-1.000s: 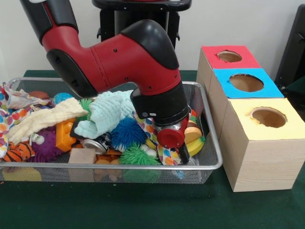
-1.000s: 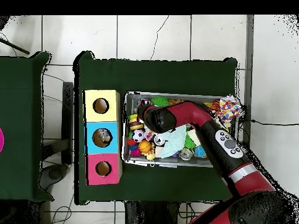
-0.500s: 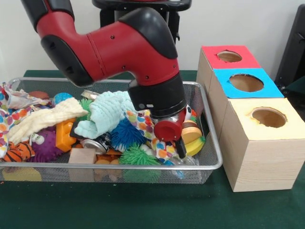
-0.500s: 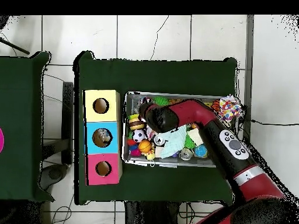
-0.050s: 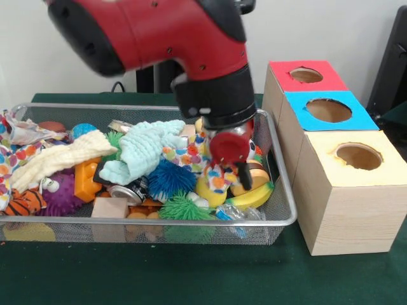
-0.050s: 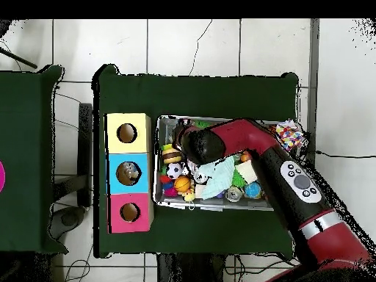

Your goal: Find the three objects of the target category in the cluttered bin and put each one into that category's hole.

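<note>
My gripper (image 5: 233,170) hangs over the right part of the wire bin (image 5: 283,190), raised above the clutter and shut on a white cloth with coloured dots (image 5: 213,175). One end of the cloth is lifted and the rest trails left over the toys. A black fingertip (image 5: 245,176) shows beside it. Right of the bin stand three wooden boxes with holes: red (image 5: 306,75), blue (image 5: 328,110) and yellow (image 5: 358,155). In the overhead view the arm (image 6: 220,142) covers the gripper, and something sits inside the blue box's hole (image 6: 129,172).
The bin holds a mint cloth (image 5: 146,149), a cream cloth (image 5: 57,159), blue (image 5: 170,178) and green (image 5: 184,206) spiky balls, an orange block (image 5: 86,178), a wooden block (image 5: 109,208), a can (image 5: 127,190) and a banana (image 5: 257,197). Another dotted cloth (image 6: 290,136) drapes the bin's corner.
The gripper has risen out of the clutter, pulling the dotted cloth up with it. The arm has lifted higher in the front view.
</note>
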Tool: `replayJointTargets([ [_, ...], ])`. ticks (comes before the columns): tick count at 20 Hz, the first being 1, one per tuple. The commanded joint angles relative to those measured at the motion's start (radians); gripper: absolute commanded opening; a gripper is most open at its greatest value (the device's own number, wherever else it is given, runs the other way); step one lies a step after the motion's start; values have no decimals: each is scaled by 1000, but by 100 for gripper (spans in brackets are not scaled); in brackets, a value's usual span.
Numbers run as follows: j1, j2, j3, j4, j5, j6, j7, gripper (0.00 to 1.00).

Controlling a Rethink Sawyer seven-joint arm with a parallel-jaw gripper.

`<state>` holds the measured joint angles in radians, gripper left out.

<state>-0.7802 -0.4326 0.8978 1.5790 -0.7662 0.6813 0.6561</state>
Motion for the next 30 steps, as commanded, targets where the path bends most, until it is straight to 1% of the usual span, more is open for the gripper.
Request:
replayJointTargets([
  [1, 73, -193, -17, 120, 118, 180, 100, 0],
  [3, 87, -226, -17, 133, 151, 190, 115, 0],
  [6, 108, -258, -28, 141, 188, 194, 125, 0],
  [10, 130, -278, -48, 138, 218, 191, 120, 0],
  [12, 145, -268, -67, 120, 224, 186, 114, 0],
  [13, 144, -240, -74, 101, 221, 182, 94, 0],
  [14, 133, -215, -80, 92, 223, 171, 80, 0],
  [15, 116, -186, -73, 80, 231, 175, 42, 0],
  [16, 97, -173, -70, 76, 235, 178, 12, 0],
  [19, 71, -160, -63, 74, 237, 179, -36, 0],
  [22, 69, -160, -78, 73, 217, 169, -38, 0],
  [24, 62, -151, -79, 66, 203, 167, -56, 0],
  [27, 40, -146, -68, 69, 202, 169, -78, 0],
  [30, 41, -151, -72, 65, 194, 173, -68, 0],
])
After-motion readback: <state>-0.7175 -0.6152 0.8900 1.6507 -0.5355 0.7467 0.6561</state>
